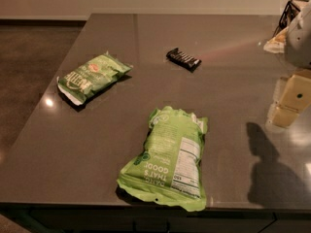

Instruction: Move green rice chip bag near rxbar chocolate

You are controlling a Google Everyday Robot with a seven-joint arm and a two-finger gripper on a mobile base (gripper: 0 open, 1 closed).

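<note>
The green rice chip bag [167, 159], light lime green with a white nutrition panel and "THAT'S GOOD" lettering, lies flat near the table's front edge, at the centre. The rxbar chocolate [183, 58], a small black bar with white stripes, lies farther back, well apart from the bag. My gripper [287, 106], with cream-coloured parts, hangs at the right edge of the view. It is above the table, to the right of both things, and touches neither. Its shadow falls on the table at the front right.
A smaller, darker green bag [91, 76] lies at the left of the dark grey table [233, 101]. A black wire rack [293, 11] stands at the back right. The table's front edge is just below the rice chip bag, and the floor drops away at the left.
</note>
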